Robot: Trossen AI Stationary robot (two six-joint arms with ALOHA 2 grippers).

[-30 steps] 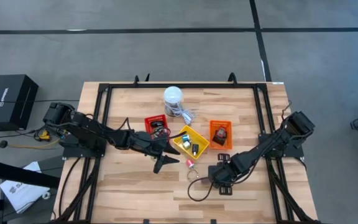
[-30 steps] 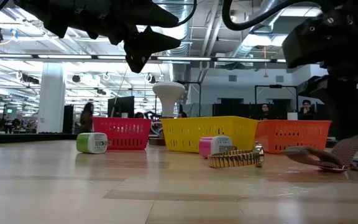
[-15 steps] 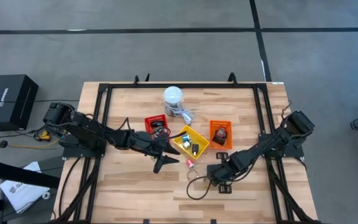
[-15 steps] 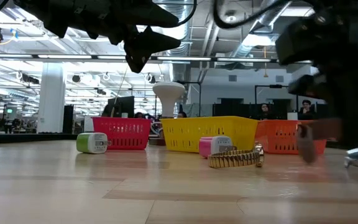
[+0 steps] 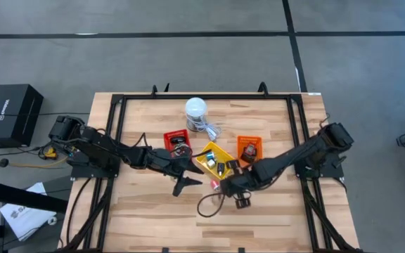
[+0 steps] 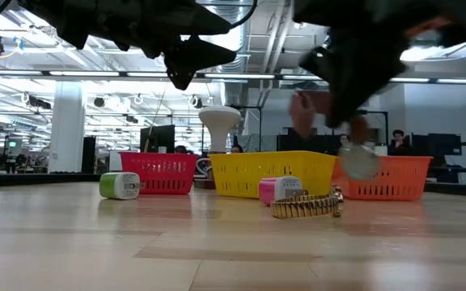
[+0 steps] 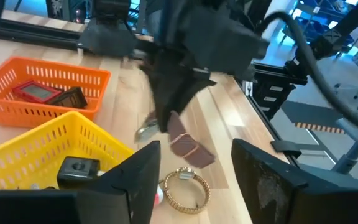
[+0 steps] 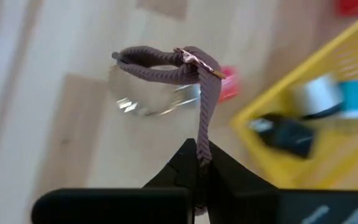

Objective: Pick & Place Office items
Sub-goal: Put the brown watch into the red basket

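Strap (image 8: 202,118) pinched by right tool (image 8: 199,163), unseen overhead.

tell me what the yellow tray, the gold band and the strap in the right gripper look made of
Yellow tray: glossy moulded plastic, by its open lattice walls. Gold band: probably shiny metal, a ribbed ring of small links on the table. Strap pinched in the right gripper: matte mauve, looks like leather or fabric, bending limply, with a clear glassy disc attached.

I can read no word, number or brand for certain; the black box (image 5: 8,105) on the floor beside my surface carries white lettering too small to read.
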